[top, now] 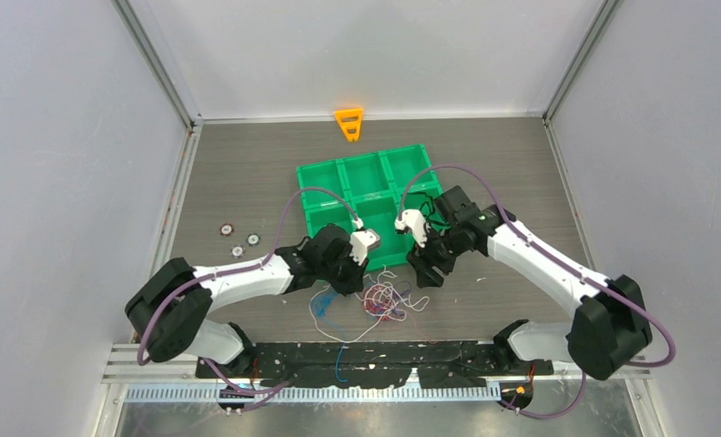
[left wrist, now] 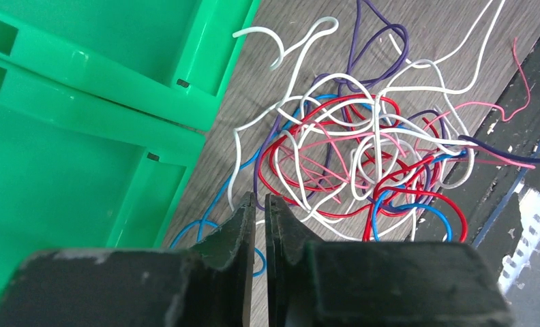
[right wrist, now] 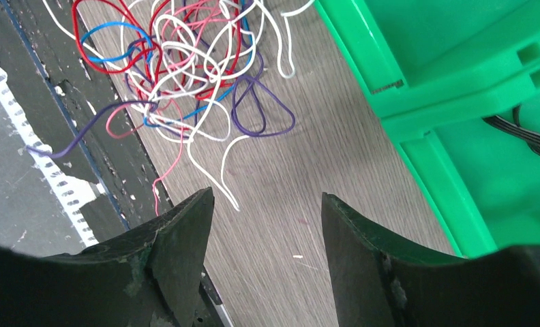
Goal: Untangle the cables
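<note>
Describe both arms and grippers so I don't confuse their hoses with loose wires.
The left arm and right arm have white link shells and bulky black joint housings. A thick purple hose loops along each. Each wrist carries a small white block. The left gripper and right gripper have matte black, tapered fingers with scuffed edges.

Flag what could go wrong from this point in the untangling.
1. The left gripper has its jaws almost together at the edge of the cables, where white and blue strands run close. It may pinch two, or a pull may drag the whole knot.
2. A purple strand lies across the black strip at the near edge and could snag there.
3. The right gripper is open over bare table, so nothing anchors the tangle.
</note>
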Tool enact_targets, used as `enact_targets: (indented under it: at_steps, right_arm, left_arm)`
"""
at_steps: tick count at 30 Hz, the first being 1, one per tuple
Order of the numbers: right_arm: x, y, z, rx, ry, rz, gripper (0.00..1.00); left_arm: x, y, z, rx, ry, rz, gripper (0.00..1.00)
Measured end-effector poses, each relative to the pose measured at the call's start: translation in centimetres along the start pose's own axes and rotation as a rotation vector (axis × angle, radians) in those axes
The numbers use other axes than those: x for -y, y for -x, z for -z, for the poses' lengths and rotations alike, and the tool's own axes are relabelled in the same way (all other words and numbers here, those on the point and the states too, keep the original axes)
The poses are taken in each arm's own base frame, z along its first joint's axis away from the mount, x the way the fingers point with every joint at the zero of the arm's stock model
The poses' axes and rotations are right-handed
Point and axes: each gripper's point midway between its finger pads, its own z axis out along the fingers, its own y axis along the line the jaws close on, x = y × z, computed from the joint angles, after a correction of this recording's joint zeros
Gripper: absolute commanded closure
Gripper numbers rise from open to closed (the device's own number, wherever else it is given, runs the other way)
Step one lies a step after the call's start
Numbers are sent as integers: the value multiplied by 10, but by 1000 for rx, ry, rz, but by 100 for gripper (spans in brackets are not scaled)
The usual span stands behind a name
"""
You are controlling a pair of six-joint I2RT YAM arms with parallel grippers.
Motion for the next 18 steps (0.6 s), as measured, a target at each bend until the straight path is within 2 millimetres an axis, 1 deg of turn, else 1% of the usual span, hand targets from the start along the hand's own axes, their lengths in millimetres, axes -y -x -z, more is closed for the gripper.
enact_targets:
  at_steps: [2,4,6,8,10,12,14,16,17,18]
  right_arm:
    - [-3,0,5,26,-8,20,34]
    - [-5,2,9,46,-7,40,33]
    - [-7,4,9,55,1,50,32]
    - [-8,5,8,56,10,54,31]
    - [-9,6,7,65,19,65,28]
    - [-9,6,5,80,21,83,24]
    - [-11,2,3,94,21,101,21]
    - [-14,-4,2,104,20,120,18]
    - [-15,-4,2,114,17,133,17]
    - [-15,-4,2,123,14,145,16]
  left_arm:
    - [1,5,7,18,4,-7,75]
    - [5,13,18,51,2,-13,68]
    - [9,23,29,96,3,-16,66]
    - [9,28,33,116,10,-8,63]
    - [6,27,31,104,26,5,59]
    - [2,20,24,72,39,25,56]
    - [-2,12,18,35,54,45,54]
    - [-6,5,12,1,71,60,54]
    - [-8,2,9,-12,76,67,56]
    - [-9,1,6,-23,80,76,60]
